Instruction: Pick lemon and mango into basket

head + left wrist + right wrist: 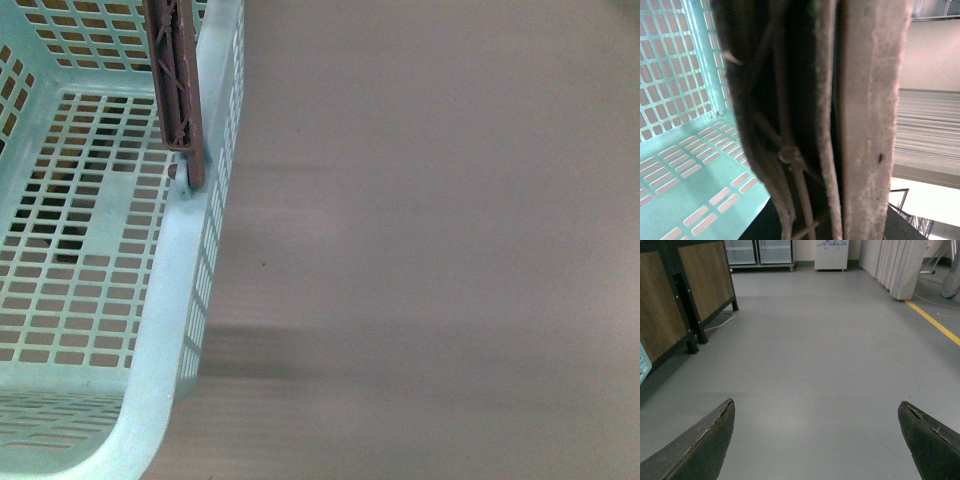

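The right hand [816,407] spreads its dark fingers [702,445] wide over smooth grey floor [810,340] — wood-panelled, black-framed cabinets [670,300] along one side, a yellow painted line [935,322] along the other.

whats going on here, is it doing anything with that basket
No fruit handling shows right now. The basket sits on the robot's left, and the part of it in view holds no fruit. The left wrist camera is right up against the basket's brown handle, and that arm is gripping it. The right gripper is open and empty over bare floor.
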### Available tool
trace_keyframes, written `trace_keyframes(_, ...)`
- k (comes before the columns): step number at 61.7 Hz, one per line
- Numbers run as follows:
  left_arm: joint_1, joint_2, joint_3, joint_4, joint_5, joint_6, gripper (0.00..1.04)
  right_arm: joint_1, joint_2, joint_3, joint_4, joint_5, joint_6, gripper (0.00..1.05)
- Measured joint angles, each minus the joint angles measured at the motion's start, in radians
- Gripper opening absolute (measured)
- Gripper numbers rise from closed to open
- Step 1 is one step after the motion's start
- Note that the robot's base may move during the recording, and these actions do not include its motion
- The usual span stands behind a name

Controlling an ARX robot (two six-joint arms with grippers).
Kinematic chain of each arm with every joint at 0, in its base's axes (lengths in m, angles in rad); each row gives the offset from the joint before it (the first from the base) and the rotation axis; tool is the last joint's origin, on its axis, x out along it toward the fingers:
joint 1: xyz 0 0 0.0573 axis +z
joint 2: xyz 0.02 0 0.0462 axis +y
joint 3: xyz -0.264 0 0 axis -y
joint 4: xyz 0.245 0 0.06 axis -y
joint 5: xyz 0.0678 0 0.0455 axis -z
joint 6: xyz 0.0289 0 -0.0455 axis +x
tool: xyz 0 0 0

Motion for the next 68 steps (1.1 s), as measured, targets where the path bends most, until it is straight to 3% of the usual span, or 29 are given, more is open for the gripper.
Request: trace_keyframes(68, 0.000, 0.000, 0.000, 0.000, 0.000, 0.000, 0.17, 0.000, 0.000, 0.000, 0.000, 0.000, 0.000, 0.96)
